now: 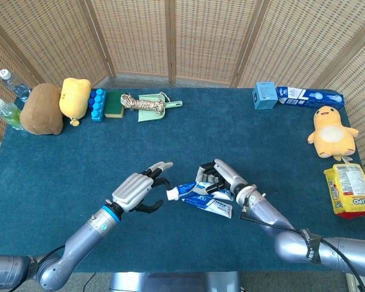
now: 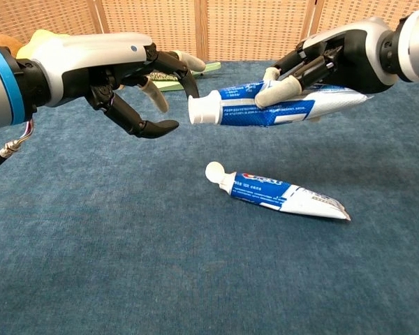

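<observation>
Woven wicker screens [image 1: 170, 36] behind blue-carpeted table [image 1: 231, 134]

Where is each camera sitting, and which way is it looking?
Head view: sits high up, looking steeply down over the blue table; both arms show, with the left hand and right hand near the bottom.
Chest view: sits at chest height, well above the table, looking forward across the cloth toward the wicker screen; the left hand and right hand fill the top.
Shared: both show the right hand gripping the raised toothpaste tube, the left hand open beside its cap end, and the second tube lying below.
</observation>
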Tool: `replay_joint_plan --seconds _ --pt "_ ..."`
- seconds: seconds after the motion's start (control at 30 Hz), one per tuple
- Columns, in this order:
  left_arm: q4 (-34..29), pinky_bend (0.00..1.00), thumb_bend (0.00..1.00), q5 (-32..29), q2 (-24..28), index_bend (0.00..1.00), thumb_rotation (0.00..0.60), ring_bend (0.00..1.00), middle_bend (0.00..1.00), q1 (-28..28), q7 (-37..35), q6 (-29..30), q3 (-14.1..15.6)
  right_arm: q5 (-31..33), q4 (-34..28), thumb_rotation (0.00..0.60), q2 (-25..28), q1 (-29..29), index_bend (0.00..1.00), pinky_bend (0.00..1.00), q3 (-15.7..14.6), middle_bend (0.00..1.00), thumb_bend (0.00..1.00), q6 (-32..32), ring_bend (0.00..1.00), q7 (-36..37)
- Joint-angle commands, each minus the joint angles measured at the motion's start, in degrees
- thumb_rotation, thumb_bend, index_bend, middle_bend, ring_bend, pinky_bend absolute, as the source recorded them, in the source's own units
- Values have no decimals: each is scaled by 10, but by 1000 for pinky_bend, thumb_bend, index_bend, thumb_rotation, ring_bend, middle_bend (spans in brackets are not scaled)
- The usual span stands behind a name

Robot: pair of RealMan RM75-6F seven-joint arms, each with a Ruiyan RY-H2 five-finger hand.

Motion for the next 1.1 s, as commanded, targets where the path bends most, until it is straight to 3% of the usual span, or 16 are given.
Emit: replay_joint_plan --seconds 0.03,0.43,0.8,1.1 --pt "-1 255 381 1 -1 465 600 0 31 -1 0 -1 0 11 1 600 -7 7 831 730 -6 743 577 15 731 -12" --pt "-7 255 381 7 3 464 600 0 30 2 2 0 4 44 4 600 -25 21 832 731 -20 743 579 64 731 -58" --pt "-7 255 381 10 2 443 600 0 24 4 -3 1 2 55 4 600 -33 20 831 731 -10 743 580 73 731 -67" --pt "-45 253 381 49 60 407 600 0 23 35 -15 47 -4 42 4 600 -32 6 831 730 -10 742 579 89 731 -74"
